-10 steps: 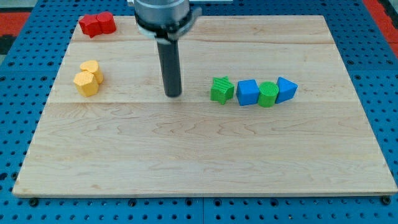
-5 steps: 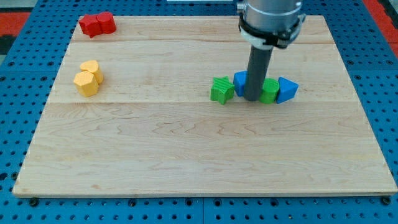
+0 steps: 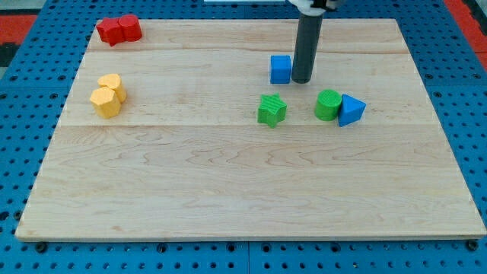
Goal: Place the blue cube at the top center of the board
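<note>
The dark rod's tip, fingerless and holding nothing, touched the blue cube's right side, toward the wooden board's top edge.

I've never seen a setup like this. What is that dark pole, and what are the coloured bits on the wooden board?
One camera looks down at a pale wooden board. The dark pole is a robot arm's straight rod; it holds nothing and only pushes. Its tip stands right beside the blue cube, on the cube's right in the view. Below lie a green star-like block, a green cylinder and a blue triangular block. At the left are two yellow blocks; top left, two red blocks.
</note>
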Controlling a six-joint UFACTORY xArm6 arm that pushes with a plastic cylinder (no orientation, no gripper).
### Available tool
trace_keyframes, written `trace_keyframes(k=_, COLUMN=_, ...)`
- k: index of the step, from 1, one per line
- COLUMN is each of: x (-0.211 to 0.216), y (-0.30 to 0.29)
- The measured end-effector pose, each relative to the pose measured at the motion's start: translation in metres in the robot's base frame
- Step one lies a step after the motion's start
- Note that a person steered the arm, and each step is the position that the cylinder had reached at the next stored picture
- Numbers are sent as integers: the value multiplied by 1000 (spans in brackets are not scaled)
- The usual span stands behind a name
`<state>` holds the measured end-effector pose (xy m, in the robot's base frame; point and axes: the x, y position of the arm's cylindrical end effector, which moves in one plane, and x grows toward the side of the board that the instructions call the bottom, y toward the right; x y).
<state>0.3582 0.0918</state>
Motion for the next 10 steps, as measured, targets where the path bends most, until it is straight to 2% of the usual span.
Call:
trace_keyframes(k=1, x=-5, y=-26)
trace_keyframes(k=3, x=-96, y=-56)
trace_keyframes(k=4, x=-96, y=-56)
trace_keyframes(k=5, x=-87, y=-28)
trace_keyframes(k=6, x=-108, y=-19)
trace_keyframes(k=8, x=-144, y=-66)
trace_keyframes(k=10, x=-144, y=-65)
